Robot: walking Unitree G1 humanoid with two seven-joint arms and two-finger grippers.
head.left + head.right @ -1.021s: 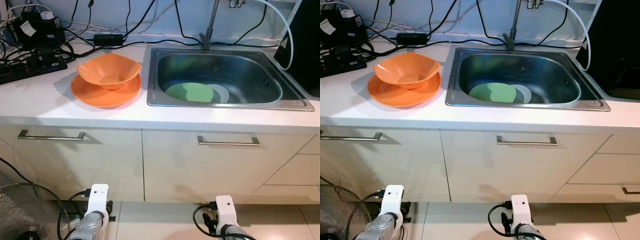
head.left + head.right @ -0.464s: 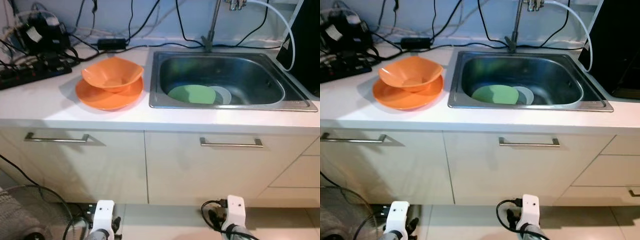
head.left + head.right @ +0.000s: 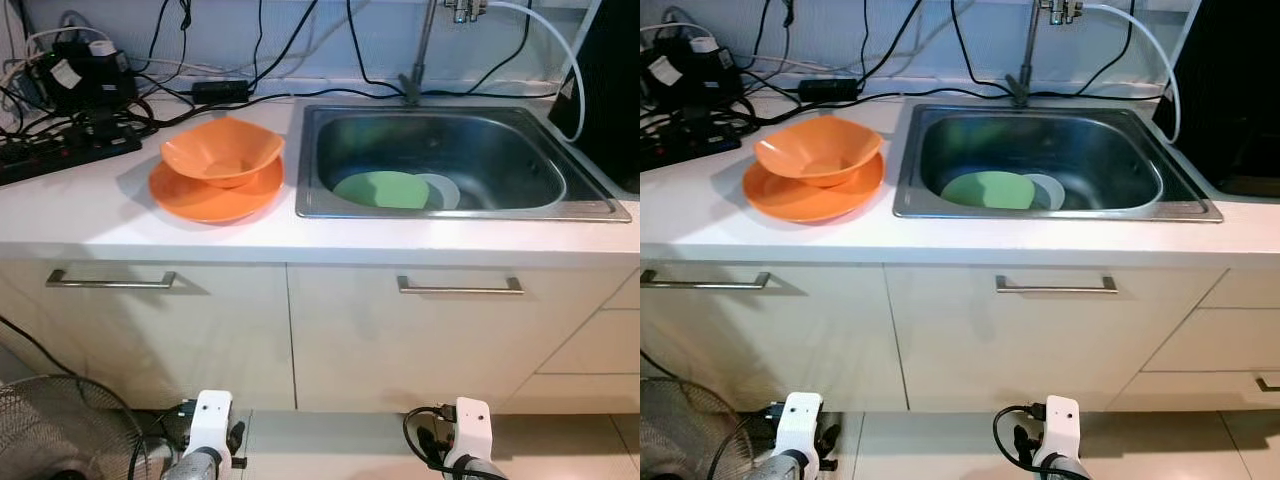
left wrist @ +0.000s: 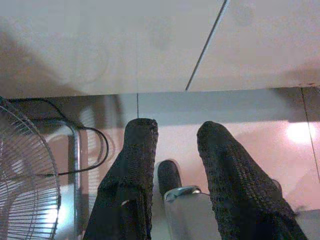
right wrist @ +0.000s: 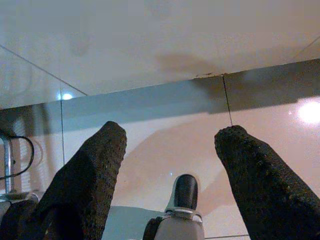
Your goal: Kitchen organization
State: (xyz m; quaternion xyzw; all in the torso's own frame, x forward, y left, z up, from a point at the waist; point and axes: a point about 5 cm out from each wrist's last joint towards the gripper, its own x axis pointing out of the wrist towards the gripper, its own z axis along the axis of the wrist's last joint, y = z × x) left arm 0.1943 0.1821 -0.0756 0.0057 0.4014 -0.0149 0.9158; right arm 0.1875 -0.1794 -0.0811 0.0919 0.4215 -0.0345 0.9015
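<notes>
At the far left of the white surface [image 3: 90,215] a black power strip [image 3: 60,158] lies among tangled black cables [image 3: 120,105] near the wall. Just right of it an orange bowl [image 3: 222,151] sits inside an orange plate [image 3: 212,192], the pair standing close to the left rim of the steel sink [image 3: 455,205]. Down in the basin a green plate [image 3: 381,189] lies flat, overlapping a smaller white dish [image 3: 442,189] on its right side; the tap [image 3: 420,60] rises behind the basin and a white hose [image 3: 560,40] arcs over toward a dark appliance [image 3: 612,90] at the right edge. Below the surface run cream cabinet fronts with two metal handles [image 3: 110,280]. A wire fan [image 3: 60,435] stands on the floor at the lower left. The left pincer [image 4: 172,165] hangs low in front of the cabinets, its fingers a little apart and holding nothing; the right pincer [image 5: 172,165] hangs likewise above the glossy floor [image 5: 165,125], fingers wide apart and empty.
</notes>
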